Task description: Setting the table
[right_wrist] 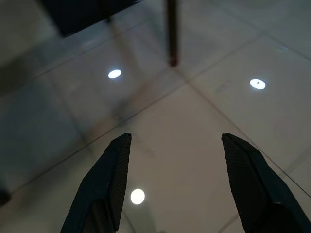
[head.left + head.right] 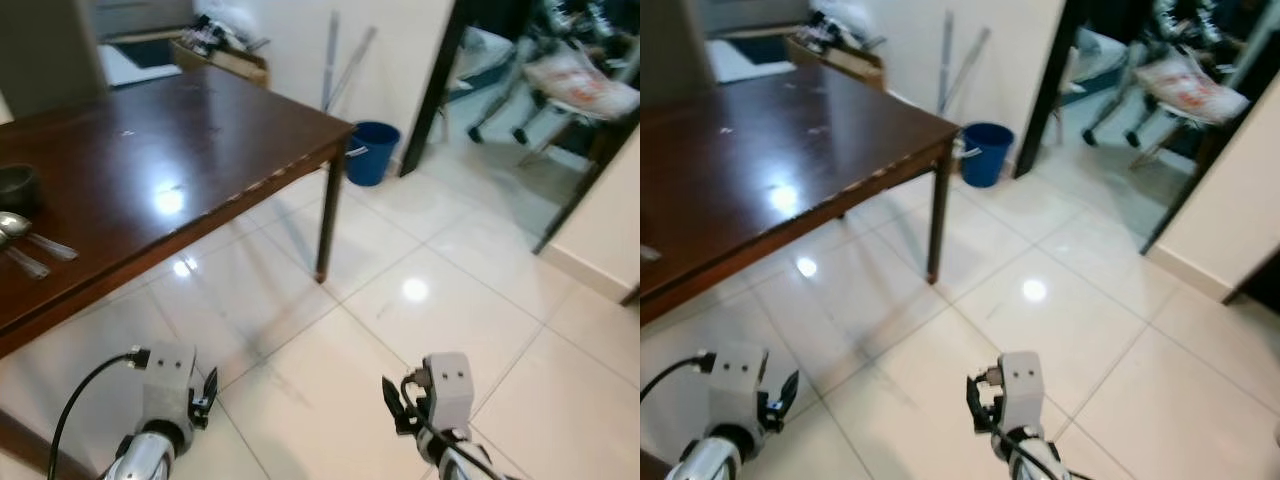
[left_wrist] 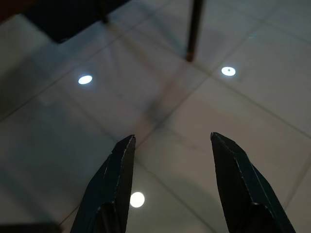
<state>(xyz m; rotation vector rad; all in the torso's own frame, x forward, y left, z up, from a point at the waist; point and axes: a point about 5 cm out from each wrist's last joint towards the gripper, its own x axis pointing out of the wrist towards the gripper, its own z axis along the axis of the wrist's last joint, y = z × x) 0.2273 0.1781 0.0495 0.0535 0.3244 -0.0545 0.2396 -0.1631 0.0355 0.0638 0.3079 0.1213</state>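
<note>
Dark wood table (image 2: 190, 130) stands to your left over pale floor tiles (image 2: 470, 300). At its far left edge you have a dark bowl (image 2: 17, 187) with two spoons (image 2: 25, 240) just beside it. Past the table's corner sits a blue bucket (image 2: 372, 150) against the wall. Your left hand (image 3: 170, 145) and right hand (image 1: 175, 145) both hang low over the floor, fingers spread apart, grasping nothing.

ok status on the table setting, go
Left gripper and right gripper open, empty, low over the floor. Spoons and dark bowl at the table's left end. Nothing between robot and table.
</note>
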